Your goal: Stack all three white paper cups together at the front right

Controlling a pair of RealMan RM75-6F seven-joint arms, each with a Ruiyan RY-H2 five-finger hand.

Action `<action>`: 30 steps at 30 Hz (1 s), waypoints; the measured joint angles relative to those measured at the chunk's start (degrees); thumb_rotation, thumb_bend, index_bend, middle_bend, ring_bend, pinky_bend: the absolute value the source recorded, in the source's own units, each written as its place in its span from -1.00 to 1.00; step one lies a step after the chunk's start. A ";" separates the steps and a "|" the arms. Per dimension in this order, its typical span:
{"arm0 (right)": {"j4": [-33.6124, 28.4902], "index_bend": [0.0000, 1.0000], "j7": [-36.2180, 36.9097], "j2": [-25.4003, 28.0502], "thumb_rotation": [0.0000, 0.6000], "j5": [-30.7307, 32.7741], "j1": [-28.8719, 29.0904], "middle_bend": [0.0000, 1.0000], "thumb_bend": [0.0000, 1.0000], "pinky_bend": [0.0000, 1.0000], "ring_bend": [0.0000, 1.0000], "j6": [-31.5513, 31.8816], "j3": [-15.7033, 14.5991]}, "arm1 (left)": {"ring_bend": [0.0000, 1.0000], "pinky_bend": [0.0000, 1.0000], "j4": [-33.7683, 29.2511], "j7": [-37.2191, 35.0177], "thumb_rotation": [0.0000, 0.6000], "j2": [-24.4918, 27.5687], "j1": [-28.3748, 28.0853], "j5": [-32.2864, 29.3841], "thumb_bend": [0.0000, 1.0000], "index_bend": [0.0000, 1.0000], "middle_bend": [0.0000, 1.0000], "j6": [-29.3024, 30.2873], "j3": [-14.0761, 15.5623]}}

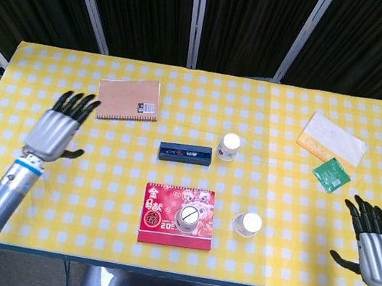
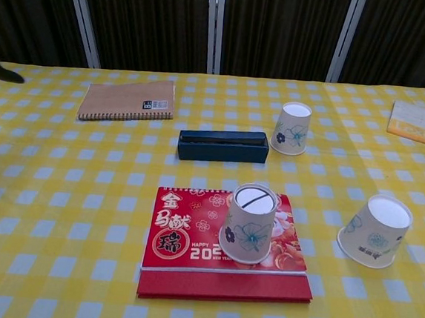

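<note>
None of the stacking is done as I read it: all three white paper cups sit upside down and well apart, one on the red calendar [image 2: 227,249] at the front centre [image 2: 250,223], one just right of it on the yellow checked tablecloth [image 2: 59,212] [image 2: 376,229], and one further back beside the dark blue box [image 2: 222,146] [image 2: 292,127]. My left hand [image 1: 58,129] hovers out at the left side of the table near the brown notebook [image 1: 129,99], fingers spread and holding nothing, and my right hand [image 1: 372,243] hangs off the front right edge, likewise spread and empty. I judge the whole job is left: each cup has to be gathered and nested at the front right.
</note>
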 measured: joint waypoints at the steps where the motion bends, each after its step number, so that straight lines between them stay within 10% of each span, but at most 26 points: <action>1: -0.42 -0.91 -0.33 0.14 1.00 -0.20 0.71 -1.00 -1.00 -1.00 -1.00 -1.01 0.05 | -1.00 -1.00 -0.84 -0.46 1.00 1.03 2.12 0.10 -1.00 -1.00 -1.00 2.03 0.81; 11: -7.63 -0.77 3.83 4.55 1.00 -5.54 14.53 -0.91 -1.00 -0.88 -1.00 -16.70 1.86 | -1.00 -1.00 -5.37 -2.70 1.00 7.79 17.31 2.97 -1.00 -1.00 -1.00 15.97 5.88; 21: -12.45 -0.61 11.05 4.02 1.00 -11.18 30.73 -0.65 -0.94 -0.53 -0.85 -35.18 2.34 | -1.00 -1.00 -5.75 -4.53 1.00 8.74 19.99 6.73 -1.00 -1.00 -1.00 15.39 5.71; 30: -12.87 -0.60 5.11 -1.79 1.00 -8.81 35.68 -0.61 -0.84 -0.46 -0.83 -39.67 3.82 | -1.00 -1.00 -5.27 -4.94 1.00 8.60 20.10 6.41 -1.00 -1.00 -1.00 12.17 4.38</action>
